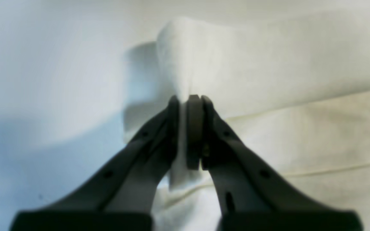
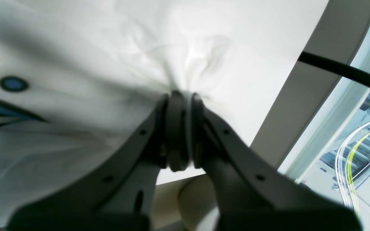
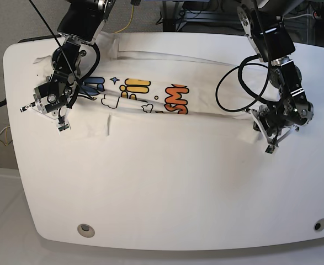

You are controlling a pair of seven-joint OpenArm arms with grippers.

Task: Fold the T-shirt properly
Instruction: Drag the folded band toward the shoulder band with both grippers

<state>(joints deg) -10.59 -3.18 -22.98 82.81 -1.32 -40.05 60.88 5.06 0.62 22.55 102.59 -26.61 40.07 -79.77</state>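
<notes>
Only the base and right wrist views show the T-shirt's [image 3: 150,99] colourful print.

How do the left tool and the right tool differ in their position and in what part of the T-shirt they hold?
The left tool pinches plain white cloth; the right tool pinches cloth near blue print. In the base view, the left tool sits at the T-shirt's right end, the right tool at its left end. Both are shut on it.

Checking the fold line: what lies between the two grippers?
In the base view, only the T-shirt stretches from right gripper to left gripper, its colourful print showing.
</notes>
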